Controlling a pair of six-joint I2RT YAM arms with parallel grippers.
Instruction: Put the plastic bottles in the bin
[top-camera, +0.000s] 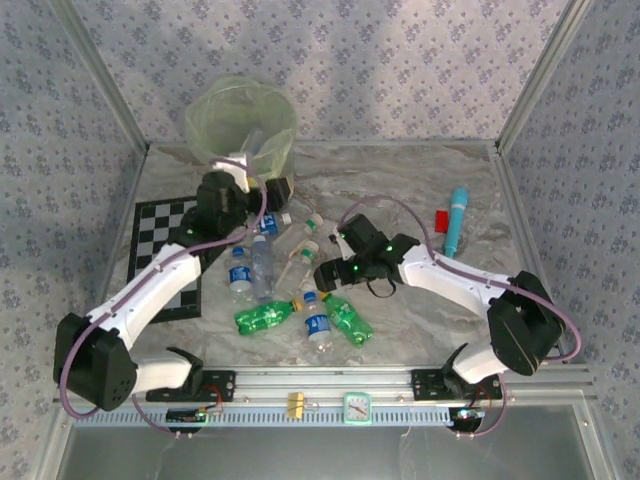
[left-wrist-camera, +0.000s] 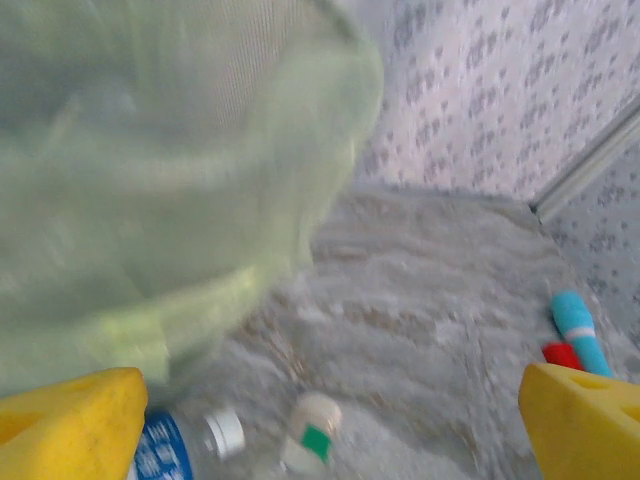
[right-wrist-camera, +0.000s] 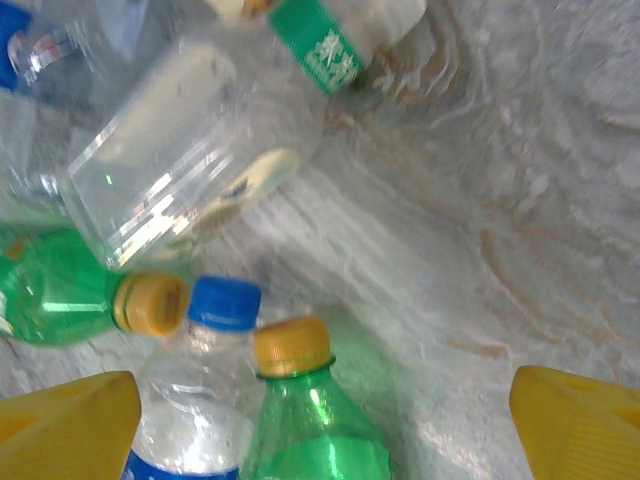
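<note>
— Hovering over the bottles (top-camera: 262, 265) scattered on the tabletop (top-camera: 420, 190), our right gripper (right-wrist-camera: 325, 425) has its jaws spread, empty.
— Our left gripper (left-wrist-camera: 330, 420) too, beside the bin (top-camera: 240, 120). We judge the bottles light, slick, crushable; we'd take the green bottle (right-wrist-camera: 305, 450) mid-body.

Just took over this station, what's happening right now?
The left gripper sits open and empty beside the bin. The right gripper hangs open just above a green bottle and a blue-capped bottle, its fingers gripping neither. A cluster of plastic bottles lies on the table.
</note>
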